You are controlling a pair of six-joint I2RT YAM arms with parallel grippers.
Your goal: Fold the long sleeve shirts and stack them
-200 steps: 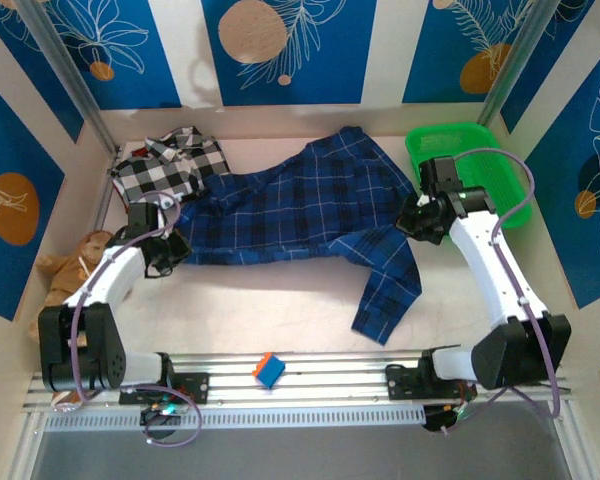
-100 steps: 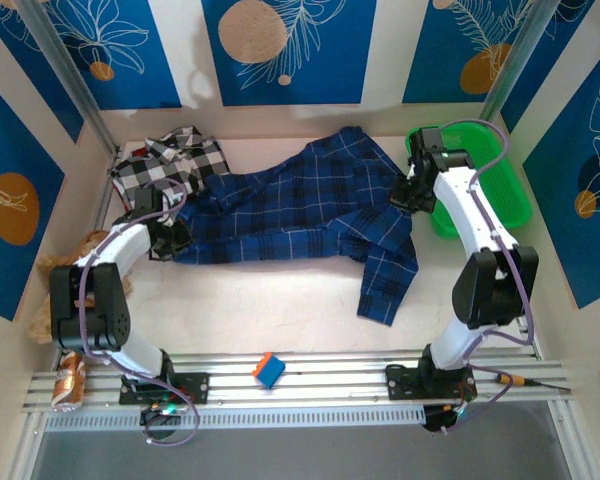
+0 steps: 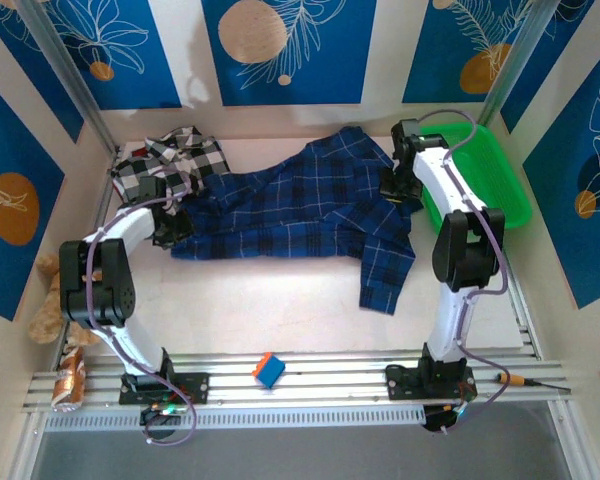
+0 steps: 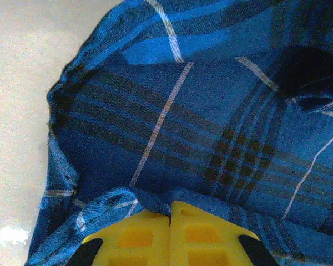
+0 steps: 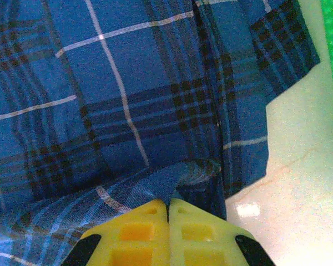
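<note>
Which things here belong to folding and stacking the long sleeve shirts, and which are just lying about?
Belong to the job:
dark blue plaid shirt, spread out in the middle
black-and-white checked shirt, bunched at the far left

Lying about:
green basket, far right
teddy bear, left edge
small blue and orange block, on the near rail

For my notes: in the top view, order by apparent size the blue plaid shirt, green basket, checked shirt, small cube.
1. blue plaid shirt
2. green basket and checked shirt, about alike
3. small cube
</note>
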